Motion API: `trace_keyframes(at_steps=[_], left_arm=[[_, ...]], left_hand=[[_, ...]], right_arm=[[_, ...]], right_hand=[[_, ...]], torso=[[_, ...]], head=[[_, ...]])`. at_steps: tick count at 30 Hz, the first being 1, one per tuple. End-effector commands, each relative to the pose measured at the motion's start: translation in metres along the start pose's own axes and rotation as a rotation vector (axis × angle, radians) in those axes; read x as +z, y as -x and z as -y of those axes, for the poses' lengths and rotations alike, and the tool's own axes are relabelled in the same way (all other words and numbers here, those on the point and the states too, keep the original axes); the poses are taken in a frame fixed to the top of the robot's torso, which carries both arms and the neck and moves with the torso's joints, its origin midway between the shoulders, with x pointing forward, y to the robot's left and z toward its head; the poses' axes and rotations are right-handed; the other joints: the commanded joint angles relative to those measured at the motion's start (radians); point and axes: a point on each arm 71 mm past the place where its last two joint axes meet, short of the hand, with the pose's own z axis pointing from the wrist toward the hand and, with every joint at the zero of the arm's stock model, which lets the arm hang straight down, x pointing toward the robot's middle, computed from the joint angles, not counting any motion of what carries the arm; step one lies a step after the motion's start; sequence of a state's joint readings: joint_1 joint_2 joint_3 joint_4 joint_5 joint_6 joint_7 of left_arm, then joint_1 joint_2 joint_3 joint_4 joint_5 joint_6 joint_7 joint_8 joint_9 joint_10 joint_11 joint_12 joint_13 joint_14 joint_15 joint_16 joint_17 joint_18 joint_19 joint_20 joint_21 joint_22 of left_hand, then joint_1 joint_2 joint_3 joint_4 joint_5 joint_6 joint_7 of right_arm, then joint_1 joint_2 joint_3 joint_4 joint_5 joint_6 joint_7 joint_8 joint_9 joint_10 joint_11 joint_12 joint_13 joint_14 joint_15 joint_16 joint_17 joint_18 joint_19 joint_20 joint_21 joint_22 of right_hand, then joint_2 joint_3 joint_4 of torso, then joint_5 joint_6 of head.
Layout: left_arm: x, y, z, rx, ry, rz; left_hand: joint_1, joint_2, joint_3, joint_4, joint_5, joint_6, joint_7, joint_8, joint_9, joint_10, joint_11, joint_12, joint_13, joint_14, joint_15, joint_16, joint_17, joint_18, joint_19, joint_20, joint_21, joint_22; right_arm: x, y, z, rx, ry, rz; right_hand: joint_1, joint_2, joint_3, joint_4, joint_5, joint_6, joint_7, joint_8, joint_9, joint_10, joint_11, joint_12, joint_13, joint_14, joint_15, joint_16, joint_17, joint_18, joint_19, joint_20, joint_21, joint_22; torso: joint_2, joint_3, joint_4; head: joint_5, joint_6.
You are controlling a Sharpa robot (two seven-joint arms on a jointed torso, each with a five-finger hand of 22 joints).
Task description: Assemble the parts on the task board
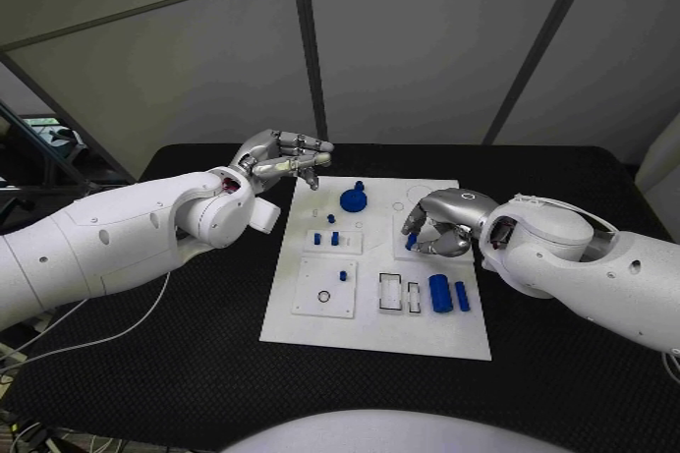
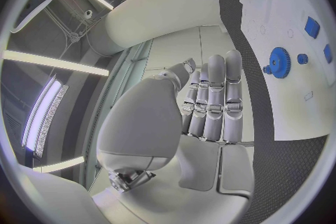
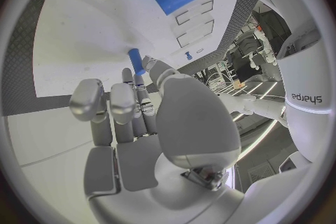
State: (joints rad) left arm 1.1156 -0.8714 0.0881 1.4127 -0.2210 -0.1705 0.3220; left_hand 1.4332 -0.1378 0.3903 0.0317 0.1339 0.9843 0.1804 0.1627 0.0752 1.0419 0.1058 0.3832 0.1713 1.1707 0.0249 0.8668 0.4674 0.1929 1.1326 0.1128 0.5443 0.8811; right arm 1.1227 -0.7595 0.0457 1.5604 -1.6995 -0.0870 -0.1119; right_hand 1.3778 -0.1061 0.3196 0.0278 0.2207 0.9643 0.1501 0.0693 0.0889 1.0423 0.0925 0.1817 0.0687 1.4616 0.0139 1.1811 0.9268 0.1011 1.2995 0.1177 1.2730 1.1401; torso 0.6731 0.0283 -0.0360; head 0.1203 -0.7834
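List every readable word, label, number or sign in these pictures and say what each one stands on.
"sharpa": on the white shell of the robot's arm, seen upside down in the right wrist view.
Nothing readable stands on the task board or its blue parts.

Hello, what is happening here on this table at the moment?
A robot is assembling small blue parts on the white task board. Its right hand is over the board and holds a small blue peg in its fingers. The left hand hovers near the blue gear, holding nothing.
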Motion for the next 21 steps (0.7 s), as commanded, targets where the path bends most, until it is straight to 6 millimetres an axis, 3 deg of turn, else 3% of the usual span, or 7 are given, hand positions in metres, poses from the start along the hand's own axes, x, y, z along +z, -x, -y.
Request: trace_keyframes(at_steps=[1, 11, 21], left_arm=[[0.0004, -0.0013, 0.0013, -0.007, -0.006, -0.013], [0.0005, -0.0010, 0.0012, -0.007, -0.006, -0.012], [0.0005, -0.0011, 0.0012, -0.007, -0.005, -0.012]], left_hand=[[-0.003, 0.004, -0.004, 0.000, -0.003, -0.007, 0.002, 0.002, -0.001, -0.006, 0.000, 0.005, 0.001, -0.006, -0.001, -0.005, -0.001, -0.012, -0.003, 0.004, -0.005, -0.001], [-0.003, 0.004, -0.004, 0.000, -0.003, -0.007, 0.002, 0.002, -0.001, -0.006, 0.000, 0.005, 0.001, -0.006, -0.001, -0.005, -0.001, -0.012, -0.003, 0.004, -0.005, -0.001], [-0.003, 0.004, -0.004, 0.000, -0.003, -0.007, 0.002, 0.002, -0.001, -0.006, 0.000, 0.005, 0.001, -0.006, -0.001, -0.005, -0.001, -0.012, -0.003, 0.004, -0.005, -0.001]], right_arm=[[0.0011, -0.0019, 0.0002, -0.017, -0.004, -0.024], [0.0027, -0.0028, -0.0002, -0.017, 0.000, -0.022], [0.0037, -0.0007, -0.0013, -0.001, 0.003, 0.014]], right_hand=[[0.005, 0.010, 0.007, 0.001, -0.003, 0.015, 0.000, 0.006, 0.003, 0.015, 0.001, 0.008, 0.001, 0.009, -0.006, 0.006, 0.002, -0.004, 0.014, -0.002, 0.009, 0.009], [0.013, 0.019, 0.027, 0.005, -0.002, 0.064, 0.000, 0.022, 0.013, 0.054, -0.005, 0.014, 0.001, 0.013, -0.012, 0.022, 0.018, -0.012, 0.040, -0.007, 0.037, 0.046], [0.019, 0.052, 0.046, 0.017, -0.029, 0.130, -0.019, 0.047, 0.029, 0.124, -0.026, 0.021, 0.009, 0.020, -0.027, 0.045, 0.042, -0.019, 0.061, -0.020, 0.062, 0.080]], torso=[[-0.002, 0.0002, -0.0003], [-0.001, 0.0002, -0.0009], [-0.001, -0.0002, -0.0006]], head=[[0.001, -0.004], [0.003, -0.006], [0.003, -0.011]])
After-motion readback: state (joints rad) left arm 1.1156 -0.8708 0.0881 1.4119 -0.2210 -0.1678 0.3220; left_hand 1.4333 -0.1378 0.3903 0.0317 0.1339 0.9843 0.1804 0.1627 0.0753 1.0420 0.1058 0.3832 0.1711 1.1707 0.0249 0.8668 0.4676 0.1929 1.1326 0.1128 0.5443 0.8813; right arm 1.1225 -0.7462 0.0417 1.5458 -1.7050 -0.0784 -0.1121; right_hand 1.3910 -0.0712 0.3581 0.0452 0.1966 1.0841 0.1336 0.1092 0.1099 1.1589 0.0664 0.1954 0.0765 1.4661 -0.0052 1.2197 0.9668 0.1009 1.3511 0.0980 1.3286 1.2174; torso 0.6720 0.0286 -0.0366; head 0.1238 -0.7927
